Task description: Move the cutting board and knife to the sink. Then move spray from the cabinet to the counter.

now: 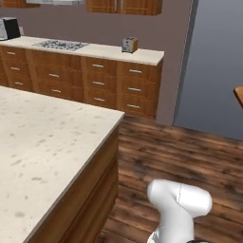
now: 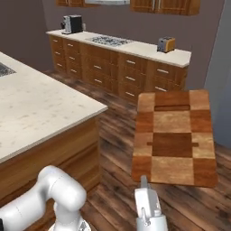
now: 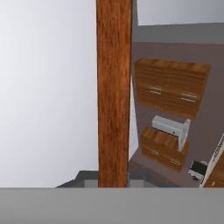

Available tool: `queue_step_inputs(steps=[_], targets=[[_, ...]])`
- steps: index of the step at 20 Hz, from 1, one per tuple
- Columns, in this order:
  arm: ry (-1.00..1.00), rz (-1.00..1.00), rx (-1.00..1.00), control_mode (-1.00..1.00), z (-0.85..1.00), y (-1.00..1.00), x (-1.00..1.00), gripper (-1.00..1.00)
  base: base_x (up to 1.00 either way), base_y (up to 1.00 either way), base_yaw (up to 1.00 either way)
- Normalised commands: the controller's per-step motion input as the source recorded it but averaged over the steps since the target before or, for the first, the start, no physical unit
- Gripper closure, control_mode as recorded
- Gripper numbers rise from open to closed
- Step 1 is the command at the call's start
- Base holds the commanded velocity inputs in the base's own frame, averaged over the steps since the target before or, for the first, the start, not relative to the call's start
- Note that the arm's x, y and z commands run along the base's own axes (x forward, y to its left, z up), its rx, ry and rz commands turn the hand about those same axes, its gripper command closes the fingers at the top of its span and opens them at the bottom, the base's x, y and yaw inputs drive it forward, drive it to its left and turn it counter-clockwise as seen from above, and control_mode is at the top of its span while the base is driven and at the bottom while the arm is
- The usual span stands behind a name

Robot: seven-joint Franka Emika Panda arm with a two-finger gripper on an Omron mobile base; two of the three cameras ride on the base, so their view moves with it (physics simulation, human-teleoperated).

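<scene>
Wood-plank kitchen floor (image 2: 113,135) with a speckled cream counter (image 2: 36,103) off at 9 o'clock. Cutting board (image 2: 173,137) is up in the air over the floor, clear of the counter, showing its patchwork face in the right base view. Jaws (image 2: 144,182) are clamped shut on its 6 o'clock edge. From the hand camera the board runs edge-on, 12 to 6. Toaster (image 2: 166,44) sits on the far counter.

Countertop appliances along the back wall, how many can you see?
2. A toaster sits near the right end of the far counter, and a coffee maker stands at its left end. Others may be out of frame.
</scene>
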Motion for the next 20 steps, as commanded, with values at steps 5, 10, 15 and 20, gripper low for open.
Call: queue_step_inputs(steps=[5,10,15,20], targets=[[0.0,0.0,0.0,1.0,0.0,0.0,0.0,1.0,0.0,1.0,0.23],[0.0,0.0,0.0,1.0,0.0,0.0,0.0,1.0,0.38,0.63,0.28],[0.0,0.0,0.0,1.0,0.0,0.0,0.0,1.0,0.81,-0.25,0.5],[0.0,0.0,0.0,1.0,0.0,0.0,0.0,1.0,0.83,-0.46,0.56]])
